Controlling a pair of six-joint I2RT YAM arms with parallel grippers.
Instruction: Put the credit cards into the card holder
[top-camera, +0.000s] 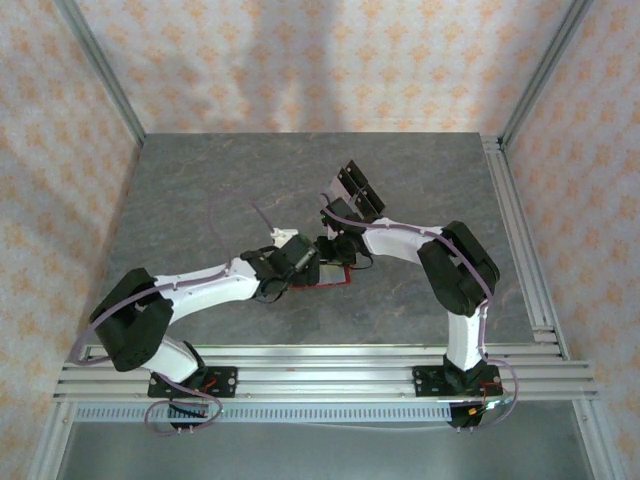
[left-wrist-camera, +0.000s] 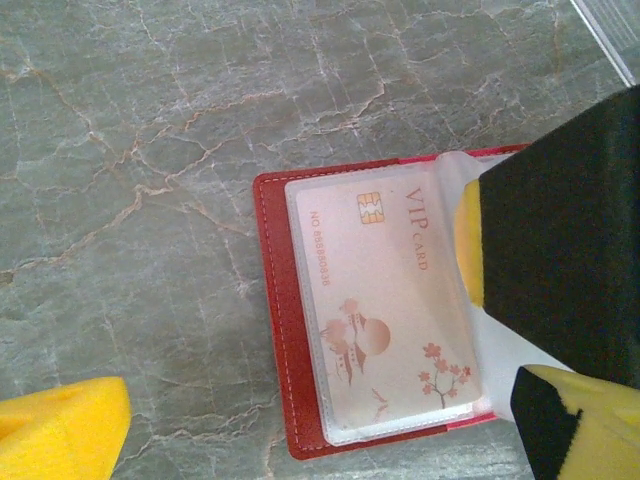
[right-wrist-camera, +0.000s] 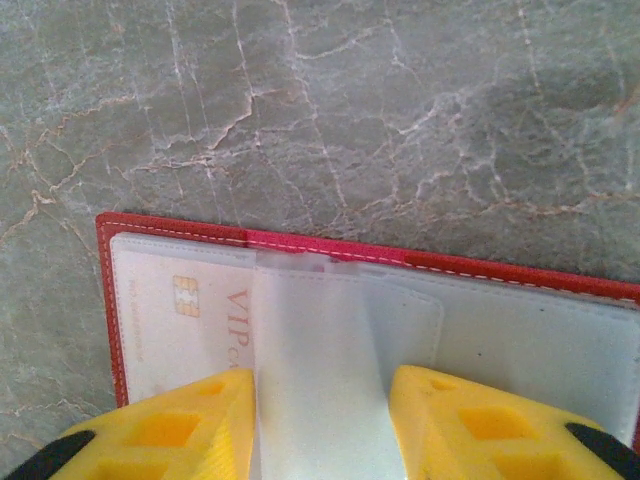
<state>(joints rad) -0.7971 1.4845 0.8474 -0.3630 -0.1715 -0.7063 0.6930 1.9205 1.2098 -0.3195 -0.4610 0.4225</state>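
The red card holder (left-wrist-camera: 275, 300) lies open on the grey table, also seen as the card holder (right-wrist-camera: 170, 228) and the card holder (top-camera: 338, 280). One credit card (left-wrist-camera: 390, 300), pale with a gold chip and "VIP", sits inside its left clear sleeve; the same credit card (right-wrist-camera: 170, 330) shows from the other side. My right gripper (right-wrist-camera: 322, 420) has its yellow fingers (right-wrist-camera: 200, 420) against both edges of a raised translucent sleeve leaf (right-wrist-camera: 320, 350); whether a card is inside that leaf I cannot tell. My left gripper (left-wrist-camera: 330, 440) hovers open over the wallet's near edge. Both grippers meet at table centre, left gripper (top-camera: 298, 262) and right gripper (top-camera: 335, 252).
A clear stand with black blocks (top-camera: 360, 190) stands behind the right arm. Metal frame rails (top-camera: 520, 240) run along the table's right side and near edge. Patterned walls enclose the back and sides.
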